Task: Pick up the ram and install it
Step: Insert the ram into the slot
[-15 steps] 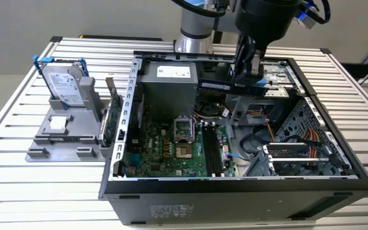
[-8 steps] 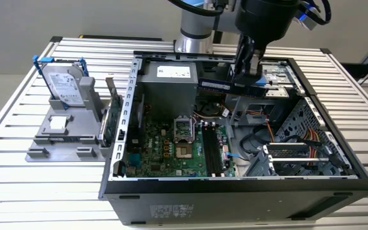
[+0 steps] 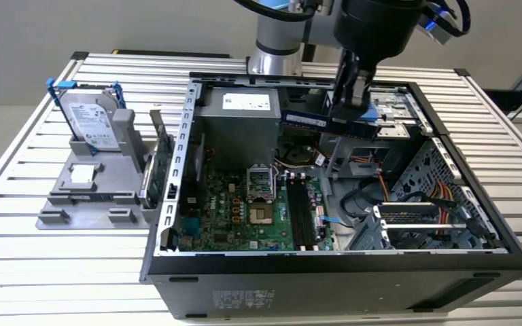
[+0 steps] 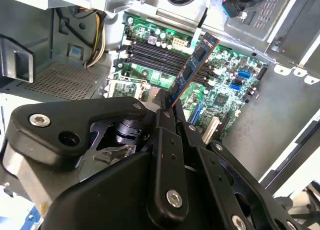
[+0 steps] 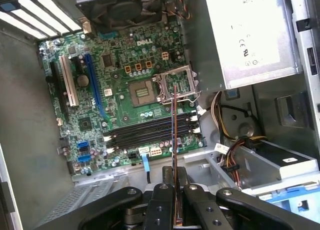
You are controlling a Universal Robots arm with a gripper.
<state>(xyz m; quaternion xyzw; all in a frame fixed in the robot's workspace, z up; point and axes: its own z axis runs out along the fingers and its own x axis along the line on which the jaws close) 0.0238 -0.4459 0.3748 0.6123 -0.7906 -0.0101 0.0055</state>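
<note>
Jaws were closed on the ram [image 3: 306, 122], the single stick pinched from above partway along its length and held high over the open computer case [image 3: 334, 278]. Its long axis ran side to side across the exterior view. The four black memory slots [image 5: 150, 132] on the motherboard [image 5: 115, 104] lay lower down, toward that view's near edge, and seemed to run crosswise to the stick. All four looked empty. One hard drive [image 3: 93, 119] stood on its grey stand [image 3: 79, 197] on the desk [image 3: 62, 285], well apart.
</note>
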